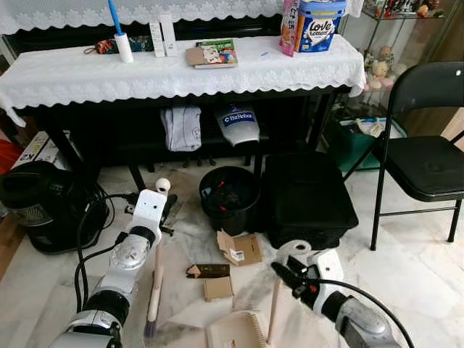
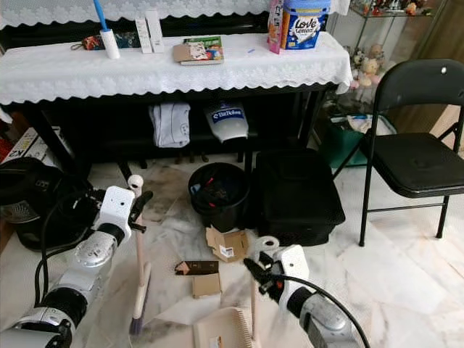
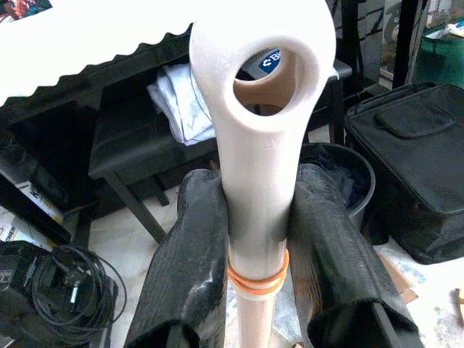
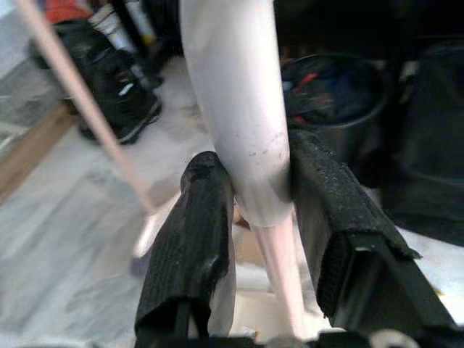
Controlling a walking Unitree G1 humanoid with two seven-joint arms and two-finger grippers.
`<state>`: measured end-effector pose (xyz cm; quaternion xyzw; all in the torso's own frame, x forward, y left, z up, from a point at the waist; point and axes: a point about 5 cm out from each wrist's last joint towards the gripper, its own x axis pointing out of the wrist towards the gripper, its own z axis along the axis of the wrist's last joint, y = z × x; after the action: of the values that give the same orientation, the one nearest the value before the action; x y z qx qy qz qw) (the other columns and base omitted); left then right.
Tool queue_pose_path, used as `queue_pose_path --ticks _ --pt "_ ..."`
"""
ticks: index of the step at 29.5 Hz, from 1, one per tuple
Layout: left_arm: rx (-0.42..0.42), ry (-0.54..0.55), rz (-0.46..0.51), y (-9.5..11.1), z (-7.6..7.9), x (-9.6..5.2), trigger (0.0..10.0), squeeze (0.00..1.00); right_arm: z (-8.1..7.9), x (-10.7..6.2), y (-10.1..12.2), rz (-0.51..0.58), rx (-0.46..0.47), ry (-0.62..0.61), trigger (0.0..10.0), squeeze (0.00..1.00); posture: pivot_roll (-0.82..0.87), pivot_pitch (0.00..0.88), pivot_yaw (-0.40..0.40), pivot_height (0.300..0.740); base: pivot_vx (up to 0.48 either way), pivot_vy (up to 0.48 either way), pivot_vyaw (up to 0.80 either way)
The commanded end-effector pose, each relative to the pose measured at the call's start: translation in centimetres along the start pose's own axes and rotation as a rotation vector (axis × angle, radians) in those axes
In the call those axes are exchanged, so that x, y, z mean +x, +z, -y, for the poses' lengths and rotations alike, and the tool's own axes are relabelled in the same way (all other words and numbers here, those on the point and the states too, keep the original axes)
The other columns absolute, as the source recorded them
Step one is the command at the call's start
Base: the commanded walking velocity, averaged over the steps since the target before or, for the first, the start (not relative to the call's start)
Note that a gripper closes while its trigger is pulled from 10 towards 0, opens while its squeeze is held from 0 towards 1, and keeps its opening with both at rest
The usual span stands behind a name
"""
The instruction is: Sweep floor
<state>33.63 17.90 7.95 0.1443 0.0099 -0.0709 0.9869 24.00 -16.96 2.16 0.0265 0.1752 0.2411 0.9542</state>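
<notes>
Left tool (image 1: 161, 205) is clenched on the pale pink plastic broom handle (image 3: 255, 181), just below its looped hanging-hole end; in the left wrist view both black fingers (image 3: 190, 261) press the shaft w/ an orange ring just under the grip. Handle runs down toward the near floor, ending in a small purple-grey bristle head (image 1: 150, 328) resting on the white marble floor (image 1: 406, 275), near-left.

Right tool (image 1: 290, 279) is clenched on the upright pale pink handle of the cream plastic dustpan (image 1: 235, 330); right wrist view shows both pads tight on the grey-white upper sleeve of that handle, w/ the pink shaft below. Dustpan sits on the floor at near centre, comb-toothed edge on its right side, between the two arms.

Debris on floor just beyond the dustpan: torn brown cardboard piece w/ white label (image 1: 241, 248), small dark brown carton (image 1: 207, 271) and a plain tan cardboard square (image 1: 218, 288) touching it on the near side.

Farther back: round black waste bin (image 1: 229, 196) w/ rubbish inside, black fabric case (image 1: 308, 199) just right of it, black folding chair (image 1: 424, 156) at far right, black appliance w/ cables (image 1: 43, 203) at left. Piano w/ white lace cloth (image 1: 181, 72) spans the far side.
</notes>
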Motion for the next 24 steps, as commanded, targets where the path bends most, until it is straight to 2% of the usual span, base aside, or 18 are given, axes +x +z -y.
queue_pose_path --ticks 1,8,11,21,22,23,24 --pt "0.002 0.0 0.023 0.7 -0.1 0.3 10.0 0.0 0.6 0.3 0.9 0.057 -0.016 -0.064 0.0 0.0 -0.13 0.002 0.053 0.74 0.0 0.0 0.0" --pt "0.0 -0.002 0.025 0.7 -0.1 0.3 10.0 0.0 2.7 0.3 2.1 0.126 -0.053 -0.329 0.0 0.0 -0.13 0.0 0.053 0.74 0.0 0.0 0.0" --pt "0.0 -0.003 0.026 0.7 -0.1 0.3 10.0 0.0 2.9 0.2 2.1 0.133 -0.048 -0.359 0.0 0.0 -0.13 0.0 0.054 0.74 0.0 0.0 0.0" --pt "-0.004 -0.012 0.032 0.9 0.1 0.5 10.0 0.0 2.4 0.8 1.8 0.126 -0.049 -0.334 0.0 0.0 -0.13 0.0 0.052 0.74 0.0 0.0 0.0" --pt "-0.005 -0.012 0.034 0.9 0.2 0.5 10.0 0.0 2.2 0.9 1.6 0.12 -0.044 -0.327 3.3 0.0 -0.13 0.0 0.052 0.74 0.0 0.0 0.0" --pt "-0.006 -0.012 0.034 1.0 0.2 0.5 10.0 0.0 2.2 0.9 1.6 0.12 -0.045 -0.326 3.3 0.0 -0.13 0.0 0.052 0.74 0.0 0.0 0.0" --pt "-0.006 -0.012 0.034 1.0 0.2 0.5 10.0 0.0 2.1 0.9 1.5 0.116 -0.044 -0.333 10.0 0.0 -0.13 0.0 0.052 0.74 0.0 0.0 0.0"
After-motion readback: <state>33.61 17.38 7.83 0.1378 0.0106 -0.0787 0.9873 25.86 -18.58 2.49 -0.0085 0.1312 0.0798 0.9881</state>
